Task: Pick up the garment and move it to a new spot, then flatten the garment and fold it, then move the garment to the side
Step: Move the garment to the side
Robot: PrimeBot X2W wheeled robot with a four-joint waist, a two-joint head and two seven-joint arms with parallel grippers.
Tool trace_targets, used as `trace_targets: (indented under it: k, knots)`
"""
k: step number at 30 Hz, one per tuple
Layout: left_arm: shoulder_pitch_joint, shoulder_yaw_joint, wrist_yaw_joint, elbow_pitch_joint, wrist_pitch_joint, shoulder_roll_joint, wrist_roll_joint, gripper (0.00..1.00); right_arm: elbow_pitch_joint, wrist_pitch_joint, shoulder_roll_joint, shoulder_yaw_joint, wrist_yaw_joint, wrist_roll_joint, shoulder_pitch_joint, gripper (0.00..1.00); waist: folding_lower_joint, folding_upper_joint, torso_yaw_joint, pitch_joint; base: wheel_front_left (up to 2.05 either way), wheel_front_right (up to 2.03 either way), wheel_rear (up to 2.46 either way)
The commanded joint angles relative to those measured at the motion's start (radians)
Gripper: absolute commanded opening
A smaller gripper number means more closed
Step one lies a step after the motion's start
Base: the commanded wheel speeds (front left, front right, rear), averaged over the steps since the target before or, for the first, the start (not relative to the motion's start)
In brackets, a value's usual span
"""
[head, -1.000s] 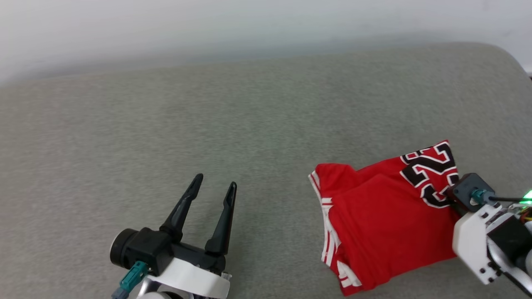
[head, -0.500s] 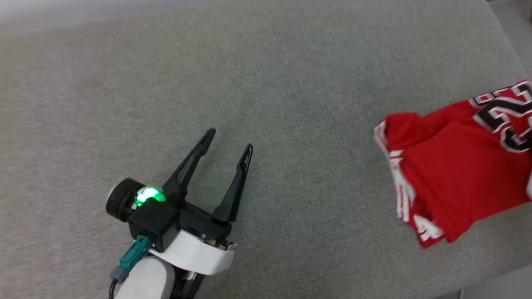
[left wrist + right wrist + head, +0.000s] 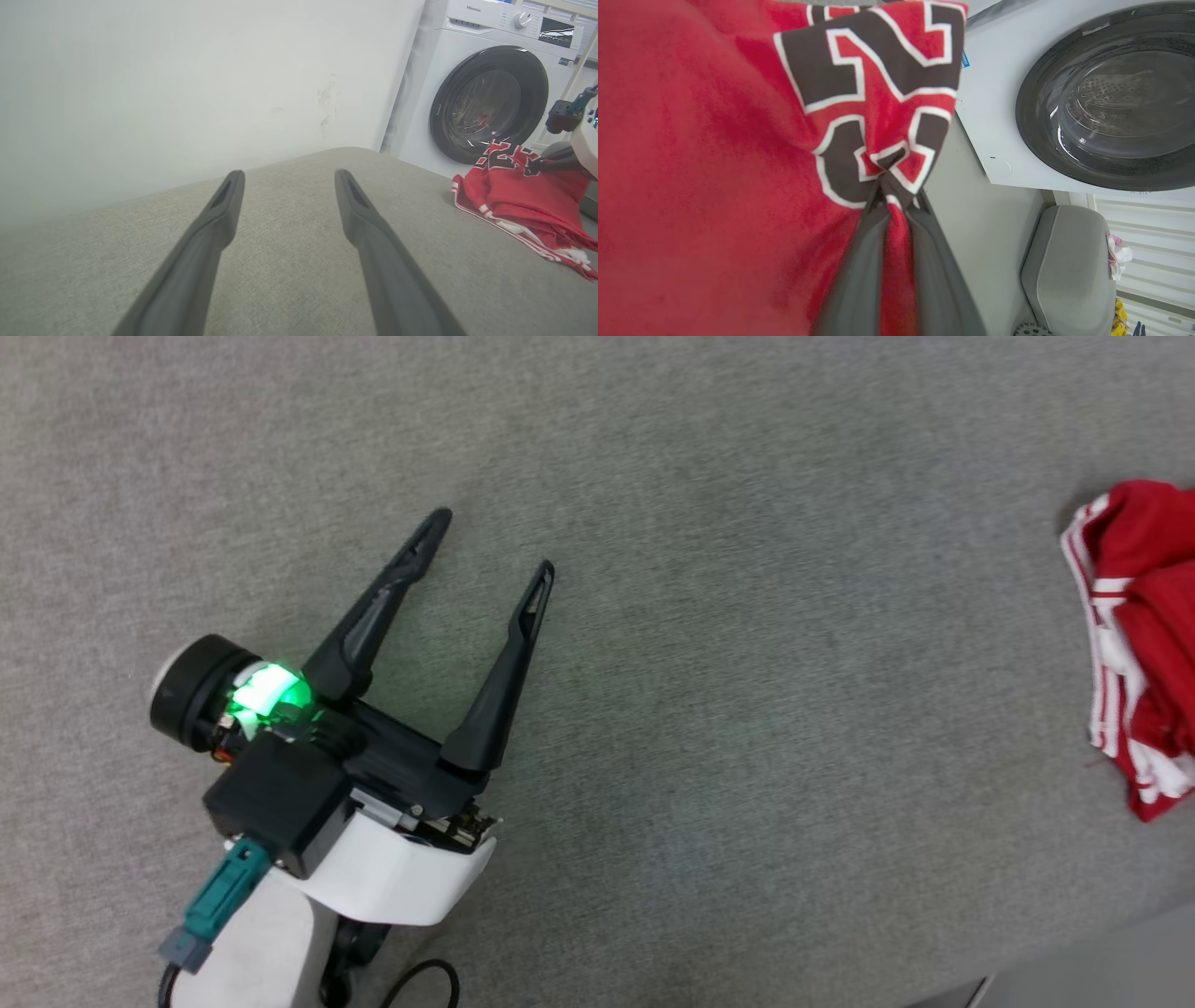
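Grey fabric-covered bench (image 3: 747, 616) is sitting against a white wall (image 3: 187, 70), with a white washing machine (image 3: 490, 93) standing just past its far end. The garment (image 3: 1144, 644) is lying bunched in loose folds at the right end of the bench, near the edge by the machine and well apart from the left pincer (image 3: 493, 539).

Handling, as a judgement: it is looking like a light, soft, floppy knit with no stiffness, so it is likely going to sag, drag on the bench fabric and lose its folds if lifted from one point. It is not fragile and not slippery. Best hold is probably through several layers at a folded edge or the striped trim, not a single thin layer.

The right pincer (image 3: 896, 198) is clenching a pinch of the cloth at the dark, white-outlined number print. Its fingers are almost together, with red fabric squeezed between them. The rest of the shirt is spreading away to the left of the right wrist view.

The left pincer is hovering released over bare bench, fingers spread wide in a V, gripping and touching nothing.
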Motion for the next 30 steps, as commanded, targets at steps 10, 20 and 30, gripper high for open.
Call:
trace_targets:
  k: [10,20,30]
  knots:
    - [-0.024,0.018,0.019,-0.074,0.027,0.021,-0.002,1.0,0.137,-0.048,0.058,-0.103,-0.002,-0.063,-0.06,0.0,-0.0002,0.0,0.05,0.062,0.0,0.0,0.0]
    - [0.005,0.012,0.031,0.008,-0.02,0.015,-0.004,1.0,0.122,-0.047,0.108,-0.168,-0.002,-0.155,-0.069,1.0,-0.0002,0.0,0.067,-0.022,0.0,0.0,0.0]
    - [0.093,0.068,0.057,0.146,-0.072,-0.035,-0.071,1.0,-0.154,-0.008,0.168,-0.154,-0.002,-0.143,-0.008,1.0,-0.0002,0.0,0.114,-0.219,0.0,0.0,0.0]
